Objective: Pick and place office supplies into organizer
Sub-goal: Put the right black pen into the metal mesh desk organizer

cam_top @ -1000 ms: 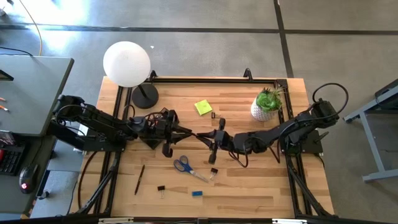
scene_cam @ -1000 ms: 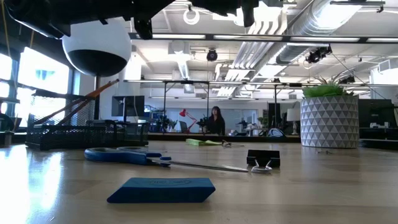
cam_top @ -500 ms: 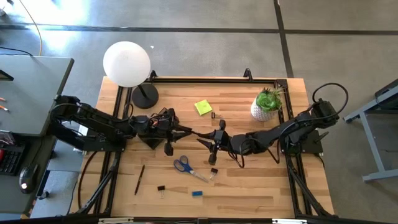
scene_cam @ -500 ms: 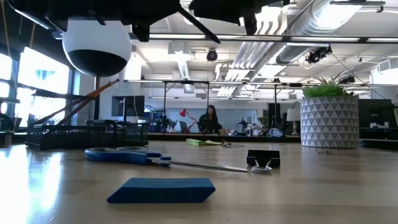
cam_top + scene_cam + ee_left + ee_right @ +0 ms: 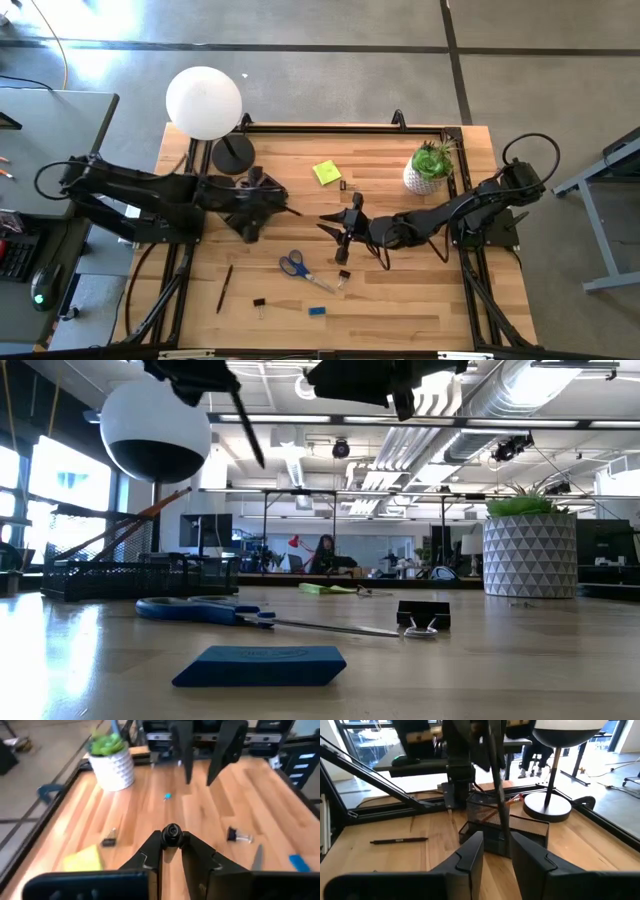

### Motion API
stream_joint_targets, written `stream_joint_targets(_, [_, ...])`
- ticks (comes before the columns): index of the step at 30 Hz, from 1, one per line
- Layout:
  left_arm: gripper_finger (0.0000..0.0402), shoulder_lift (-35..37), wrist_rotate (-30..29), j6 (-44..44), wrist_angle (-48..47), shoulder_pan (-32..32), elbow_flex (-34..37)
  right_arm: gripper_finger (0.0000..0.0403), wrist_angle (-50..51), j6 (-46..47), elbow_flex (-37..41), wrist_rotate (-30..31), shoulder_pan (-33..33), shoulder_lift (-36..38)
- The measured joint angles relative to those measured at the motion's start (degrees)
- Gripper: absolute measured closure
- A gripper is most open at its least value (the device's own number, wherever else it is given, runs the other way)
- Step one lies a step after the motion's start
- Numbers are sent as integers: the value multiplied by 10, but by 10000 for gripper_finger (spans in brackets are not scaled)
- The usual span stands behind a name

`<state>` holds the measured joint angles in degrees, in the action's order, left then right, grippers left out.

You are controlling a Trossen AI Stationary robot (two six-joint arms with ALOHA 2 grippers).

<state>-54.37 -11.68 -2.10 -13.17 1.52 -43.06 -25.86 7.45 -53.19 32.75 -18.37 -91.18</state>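
Note:
A dark pen (image 5: 290, 210) hangs in the air over the table's middle, and my left gripper (image 5: 272, 206) is shut on it. The low view shows the pen (image 5: 250, 430) slanting downward. My right gripper (image 5: 328, 224) stands a short way to the pen's right, open, with nothing between its fingers. The black mesh organizer (image 5: 492, 822) sits on the table under my left arm, with orange pencils leaning out of it. Blue-handled scissors (image 5: 297, 267), a blue eraser (image 5: 317, 311), a yellow sticky pad (image 5: 326, 172) and another pen (image 5: 225, 288) lie flat on the wood. My left gripper pinches the pen between its two fingers (image 5: 152, 851). The left wrist view shows the pen end-on (image 5: 171, 832), so it runs along the fingers. It sticks out ahead of them toward the table's right, sloping down. The pen is lifted clear of the table.
A white globe lamp (image 5: 205, 103) stands at the far left and a potted plant (image 5: 430, 165) at the far right. Black binder clips (image 5: 259, 303) (image 5: 343, 277) lie near the scissors. Bare wood shows along the near right of the table.
My right gripper has opened and let go of the pen, staying where it was. My left gripper has drawn back toward the table's left edge and tipped its fingers upward. It has carried the pen with it, away from my right gripper.

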Motion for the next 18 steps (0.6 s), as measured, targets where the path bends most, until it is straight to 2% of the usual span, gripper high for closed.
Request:
stream_joint_targets(5, [369, 88, -46, 38, -123, 0, -6, 310, 1, -15, 0, 25, 0, 0])
stream_joint_targets(10, [366, 169, -94, 82, -197, 0, -6, 312, 3, -23, 0, 45, 4, 3])
stream_joint_targets(14, [371, 204, -114, 116, -250, 0, -9, 313, 3, -21, 0, 47, 5, 7])
stream_joint_targets(18, [368, 197, -131, 175, -379, 0, -49, 313, 6, -20, 0, 47, 5, 7])
